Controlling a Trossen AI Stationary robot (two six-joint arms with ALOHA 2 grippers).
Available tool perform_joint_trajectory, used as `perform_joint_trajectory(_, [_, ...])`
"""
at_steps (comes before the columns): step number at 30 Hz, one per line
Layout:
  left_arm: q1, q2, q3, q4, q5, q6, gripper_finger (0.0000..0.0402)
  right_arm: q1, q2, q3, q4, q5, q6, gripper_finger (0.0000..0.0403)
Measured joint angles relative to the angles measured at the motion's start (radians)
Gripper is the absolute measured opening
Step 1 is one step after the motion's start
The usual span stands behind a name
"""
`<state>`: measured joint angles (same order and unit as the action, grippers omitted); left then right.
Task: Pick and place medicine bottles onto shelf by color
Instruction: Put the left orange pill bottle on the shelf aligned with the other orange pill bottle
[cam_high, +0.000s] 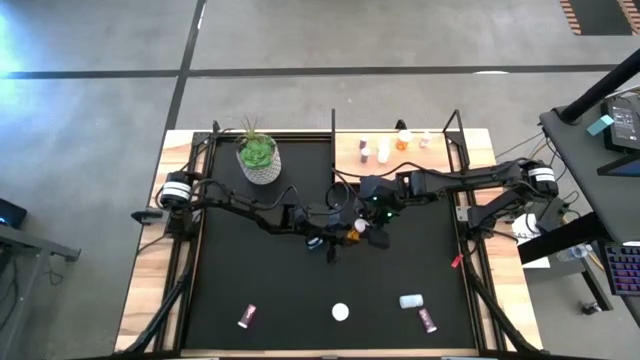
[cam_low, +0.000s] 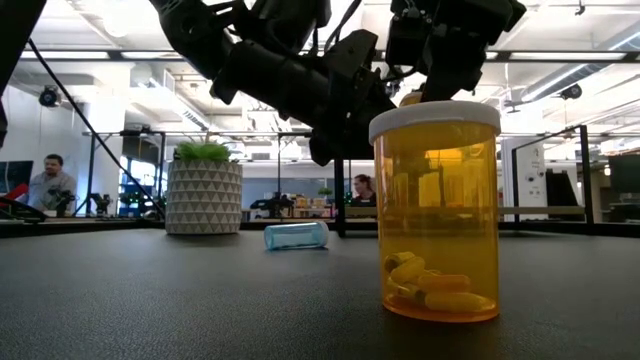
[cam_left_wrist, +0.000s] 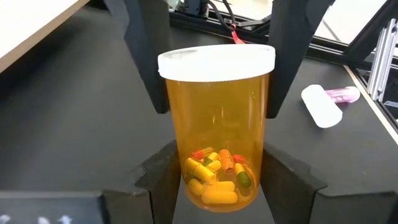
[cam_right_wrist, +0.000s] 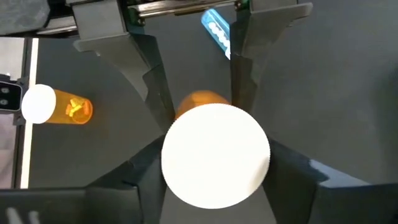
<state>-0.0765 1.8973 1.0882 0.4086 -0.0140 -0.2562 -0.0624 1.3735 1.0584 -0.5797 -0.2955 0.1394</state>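
An orange medicine bottle (cam_left_wrist: 217, 124) with a white cap and pills inside stands upright in the air between both grippers over the middle of the mat (cam_high: 357, 229). My left gripper (cam_left_wrist: 217, 168) is shut on its lower part. My right gripper (cam_right_wrist: 217, 162) is shut on its upper part, looking down on the cap (cam_right_wrist: 216, 155). The shelf (cam_high: 440, 150), a light-wood board with black posts, lies at the far right and carries several small bottles (cam_high: 383, 152). A blue bottle (cam_high: 318, 243) lies on its side on the mat under the left arm. My left gripper pinches the orange bottle's lower wall (cam_left_wrist: 181, 169) near its base between its two fingers. The fingers come roughly level from the table's left side. The bottle stands upright, lifted clear of the mat. My right gripper pinches the bottle's upper wall just under the cap (cam_left_wrist: 175, 93) between its two fingers (cam_left_wrist: 146, 68). The fingers come from above, pointing down. In its own wrist view the cap hides the place of contact.
A white pot with a green plant (cam_high: 258, 160) stands at the far left. Near the front edge are a pink bottle (cam_high: 247, 316), an upright orange bottle (cam_low: 435, 210), a white bottle (cam_high: 411, 300) and another pink bottle (cam_high: 428, 320).
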Motion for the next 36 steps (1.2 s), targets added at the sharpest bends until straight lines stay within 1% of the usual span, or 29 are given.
perform_joint_trajectory(2, [0.0,0.0,0.0,0.001,-0.007,0.001,0.0178,0.0,-0.001,0.0,0.0,0.0,0.0,0.0195])
perform_joint_trajectory(4, [-0.002,0.0,0.0,0.005,-0.035,0.004,0.0178,0.0,-0.001,0.0,0.001,0.004,-0.003,0.0188])
perform_joint_trajectory(7, [-0.003,0.0,0.0,0.006,-0.051,0.019,0.0178,0.0,-0.002,0.0,0.001,0.009,-0.005,0.0189])
perform_joint_trajectory(10, [-0.003,0.0,0.0,0.006,-0.055,0.03,0.0178,0.0,-0.003,0.0,-0.003,0.011,-0.004,0.0198])
perform_joint_trajectory(13, [-0.003,0.0,0.0,0.008,-0.062,0.034,0.0178,-0.001,-0.005,0.0,-0.013,0.011,0.025,0.0203])
perform_joint_trajectory(21, [-0.003,0.001,0.002,0.02,-0.086,0.04,0.0178,-0.004,-0.008,0.001,-0.039,0.011,0.022,0.0191])
perform_joint_trajectory(26, [-0.001,0.002,0.017,0.012,-0.155,0.079,0.0178,-0.005,-0.011,0.001,-0.05,0.015,0.001,0.0199])
perform_joint_trajectory(33, [0.003,0.002,0.019,0.027,-0.163,0.082,0.0179,-0.005,-0.032,0.001,-0.054,0.018,0.002,0.0193])
perform_joint_trajectory(36, [0.003,0.002,0.019,0.037,-0.167,0.082,0.0187,-0.005,-0.048,0.0,-0.054,0.018,0.002,0.0192])
